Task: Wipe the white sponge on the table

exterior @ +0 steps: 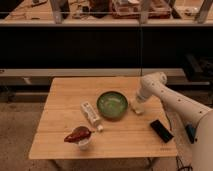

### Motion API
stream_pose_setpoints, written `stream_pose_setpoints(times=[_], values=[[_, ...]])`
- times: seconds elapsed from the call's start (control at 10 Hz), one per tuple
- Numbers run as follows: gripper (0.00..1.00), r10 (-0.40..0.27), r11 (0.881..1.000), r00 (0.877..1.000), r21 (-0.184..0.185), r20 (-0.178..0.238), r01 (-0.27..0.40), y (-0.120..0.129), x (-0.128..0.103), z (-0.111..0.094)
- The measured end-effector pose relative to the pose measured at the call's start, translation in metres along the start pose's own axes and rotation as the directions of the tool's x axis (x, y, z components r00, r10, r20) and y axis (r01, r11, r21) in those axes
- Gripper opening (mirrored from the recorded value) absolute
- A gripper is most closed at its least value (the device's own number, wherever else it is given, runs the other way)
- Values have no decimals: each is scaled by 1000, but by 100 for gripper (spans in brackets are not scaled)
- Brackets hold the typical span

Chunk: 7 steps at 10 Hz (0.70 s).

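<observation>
The light-wood slatted table fills the middle of the camera view. My white arm reaches in from the right. My gripper points down at the table top just right of the green bowl. A small off-white patch, the white sponge, shows right under the gripper tip, against the table and mostly covered by the gripper. I cannot tell whether the gripper holds it or only presses on it.
A white labelled bottle lies left of the bowl. A black phone lies near the front right corner. A small white cup with a brown object in it stands at the front left. Dark shelving runs behind the table.
</observation>
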Motion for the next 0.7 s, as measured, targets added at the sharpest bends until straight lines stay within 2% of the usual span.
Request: stream_pose_setpoints(times=[0.3, 0.5, 0.7], values=[[0, -61, 998, 998, -21, -5, 61, 18, 27, -10], [0, -57, 998, 998, -19, -13, 57, 10, 49, -13], [0, -13, 1000, 1000, -8, -19, 13, -11, 62, -12]])
